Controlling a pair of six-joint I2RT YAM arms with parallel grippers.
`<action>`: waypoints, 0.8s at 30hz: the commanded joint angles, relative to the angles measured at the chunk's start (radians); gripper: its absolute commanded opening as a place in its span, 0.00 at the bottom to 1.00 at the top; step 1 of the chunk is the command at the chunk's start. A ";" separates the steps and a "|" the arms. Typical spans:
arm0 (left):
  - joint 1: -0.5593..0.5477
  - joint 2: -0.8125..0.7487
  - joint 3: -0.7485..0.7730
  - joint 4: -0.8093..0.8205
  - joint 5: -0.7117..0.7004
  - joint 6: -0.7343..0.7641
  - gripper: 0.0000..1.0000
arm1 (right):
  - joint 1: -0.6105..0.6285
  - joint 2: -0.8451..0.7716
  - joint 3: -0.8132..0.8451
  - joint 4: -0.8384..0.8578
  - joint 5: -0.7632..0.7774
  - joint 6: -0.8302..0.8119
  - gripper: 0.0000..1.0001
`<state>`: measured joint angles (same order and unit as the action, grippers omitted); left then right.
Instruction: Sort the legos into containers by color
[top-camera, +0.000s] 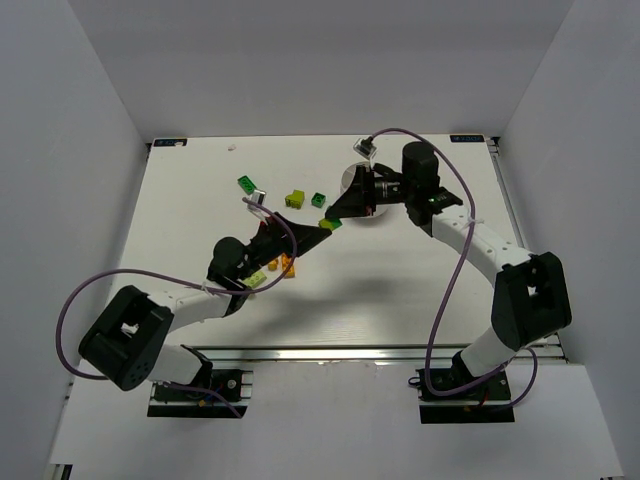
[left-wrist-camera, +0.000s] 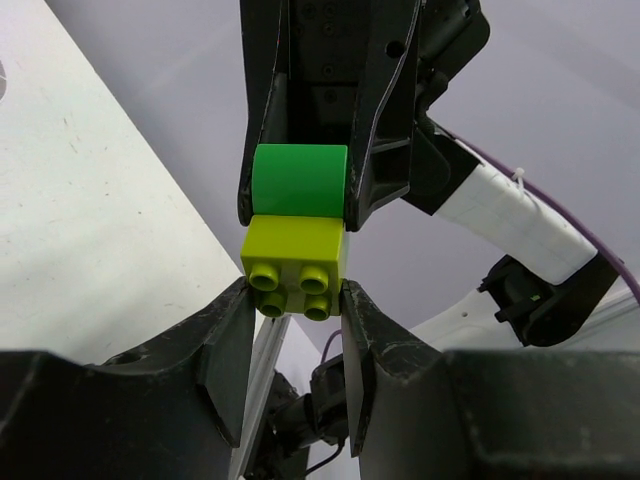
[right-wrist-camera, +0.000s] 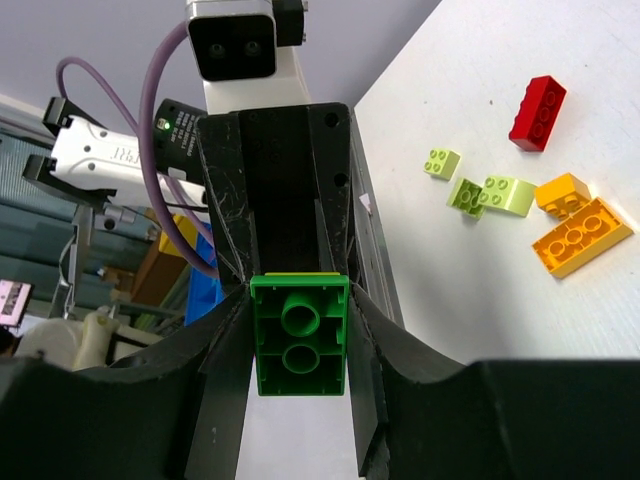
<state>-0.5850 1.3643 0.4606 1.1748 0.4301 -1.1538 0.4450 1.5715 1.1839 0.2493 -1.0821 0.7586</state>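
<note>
Legos lie out on the white tabletop or hang high above it. Any in the dish yet? Can't tell.

L arm reaches in from near-left and R arm curls round from the right. They meet nose to nose over the middle. The round white dish sits under the R arm's wrist, mostly hidden, compartments unreadable.

Key bit: a two-brick stack in mid-air btwn the arms.
- **Right jaws:** partway closed, clamped on the dark green brick.
- **Left jaws:** pinching the lime brick on both flanks, studs toward the L cam.
- **Seam:** the bricks are pressed together and the join falls btwn the two sets of jaws, so the stack axis runs arm to arm.

Looks like a pull-apart along that line is the step in hand. The green's long side lies crosswise to the R squeeze. R arm is nearer the dish.

Count, approx:
- **Dark green, 3:** one held, the far green, the near green.
- **Lime, 5:** one held, the lone lime, three limes clustered by the L arm.
- **Orange, 2:** small orange and big orange.
- **Red, 1:** red brick.
</note>
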 joint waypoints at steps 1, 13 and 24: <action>-0.004 -0.073 -0.003 0.008 -0.013 0.048 0.00 | -0.041 -0.024 0.046 -0.053 -0.010 -0.102 0.00; -0.003 -0.148 -0.010 -0.174 -0.051 0.137 0.00 | -0.157 0.028 0.177 -0.221 0.049 -0.365 0.00; -0.003 -0.422 0.033 -0.681 -0.230 0.310 0.00 | -0.236 -0.002 -0.027 0.085 0.430 -0.858 0.00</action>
<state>-0.5884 1.0203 0.4614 0.6430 0.2756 -0.9012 0.2234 1.5852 1.1915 0.1646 -0.7483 0.0578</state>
